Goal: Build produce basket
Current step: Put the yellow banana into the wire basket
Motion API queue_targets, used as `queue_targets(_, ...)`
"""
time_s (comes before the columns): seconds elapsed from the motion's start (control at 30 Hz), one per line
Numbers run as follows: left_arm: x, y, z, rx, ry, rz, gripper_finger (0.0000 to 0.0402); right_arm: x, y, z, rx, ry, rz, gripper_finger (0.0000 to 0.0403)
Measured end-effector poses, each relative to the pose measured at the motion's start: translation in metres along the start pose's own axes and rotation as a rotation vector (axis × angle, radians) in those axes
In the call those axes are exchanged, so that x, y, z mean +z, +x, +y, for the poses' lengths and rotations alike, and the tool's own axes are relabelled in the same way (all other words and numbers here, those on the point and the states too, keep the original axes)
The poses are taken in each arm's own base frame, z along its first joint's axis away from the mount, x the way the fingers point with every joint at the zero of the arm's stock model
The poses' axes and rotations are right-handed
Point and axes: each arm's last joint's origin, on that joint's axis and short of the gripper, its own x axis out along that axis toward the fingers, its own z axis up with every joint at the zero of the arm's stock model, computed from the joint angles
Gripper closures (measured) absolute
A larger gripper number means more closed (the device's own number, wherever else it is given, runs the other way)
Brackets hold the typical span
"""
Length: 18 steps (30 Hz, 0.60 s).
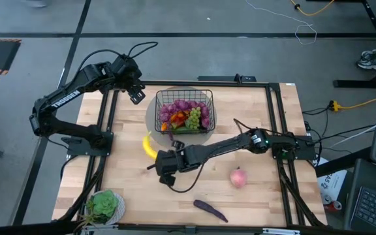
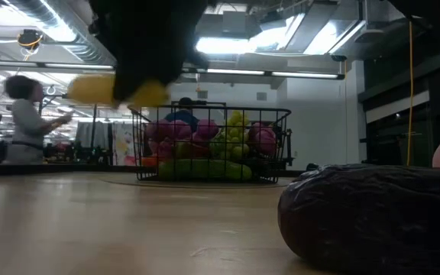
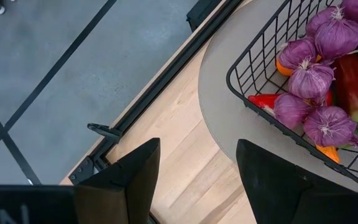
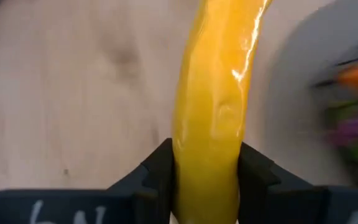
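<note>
Now we see our right pincer [image 1: 156,158] clamped on the yellow banana [image 1: 149,145], its two dark fingers [image 4: 160,171] pressing the fruit from both sides; the low view shows the banana lifted clear of the desk [image 1: 129,176], just in front of the basket [image 1: 185,109]. The black wire basket sits on a round grey disc [image 1: 152,117] toward the far middle of the desk and already carries purple bulbs [image 1: 181,108], a green grape bunch [image 1: 194,117] and orange pieces [image 1: 165,125]. Our left pincer [image 1: 136,95] hangs near the basket's left edge, fingers half open and empty. A pink peach [image 1: 238,177] and a purple eggplant [image 1: 209,209] lie on the near right part of the desk, well apart from the basket. A potted green plant [image 1: 104,205] stands at the near left corner.
</note>
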Motion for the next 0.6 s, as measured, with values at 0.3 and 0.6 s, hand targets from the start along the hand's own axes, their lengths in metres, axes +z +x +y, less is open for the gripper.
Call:
queue_targets(0.3, 0.000, 0.000, 0.000, 0.000, 0.017, 0.000, 0.0194, 0.005, -0.060, -0.027, -0.287, 0.082, -0.024, 0.0296)
queue_targets(0.6, 0.000, 0.000, 0.000, 0.000, 0.017, 0.001, 0.0194, 0.012, -0.061, -0.080, -0.470, 0.008, 0.093, 0.0293)
